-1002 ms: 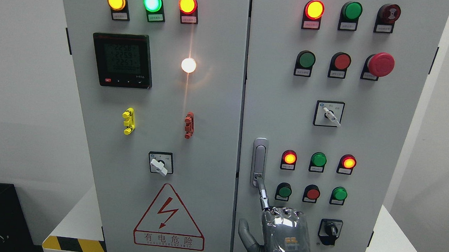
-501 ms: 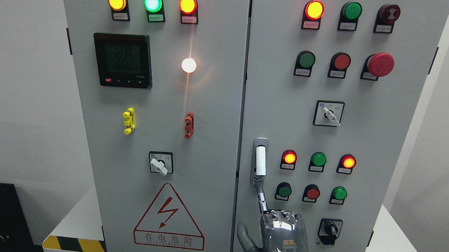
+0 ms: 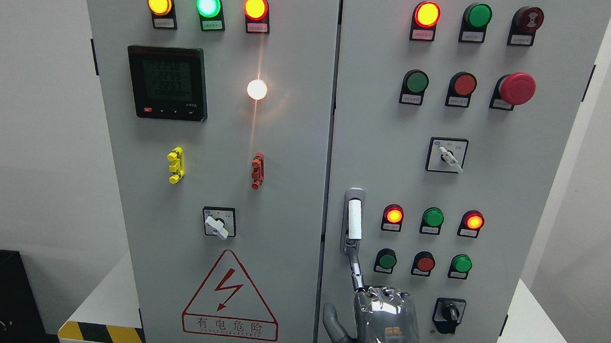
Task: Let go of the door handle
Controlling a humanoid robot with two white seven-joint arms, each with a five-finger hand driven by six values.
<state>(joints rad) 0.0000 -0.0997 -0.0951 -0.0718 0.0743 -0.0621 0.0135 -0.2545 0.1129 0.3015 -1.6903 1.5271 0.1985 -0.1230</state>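
Note:
The door handle (image 3: 354, 219) sits upright in its chrome housing at the left edge of the cabinet's right door (image 3: 492, 192). Its pale lever stands out from the recess. My right hand (image 3: 385, 322) comes up from the bottom edge just below it, its back towards the camera. Its index finger (image 3: 355, 271) points up and its tip touches the lower end of the handle housing. The other fingers are curled in and the thumb (image 3: 331, 322) sticks out to the left. It grasps nothing. My left hand does not show.
The left door (image 3: 205, 187) carries a meter (image 3: 167, 82), lit lamps, a rotary switch (image 3: 218, 222) and a warning triangle (image 3: 231, 298). On the right door are several push buttons, a red emergency stop (image 3: 517, 88) and a black key switch (image 3: 450, 312) right of my hand.
The handle lever has sprung out of its housing, now showing a pale face where a flush grey one showed a second ago. My hand has sunk a little; the index finger stays at the housing's lower end.

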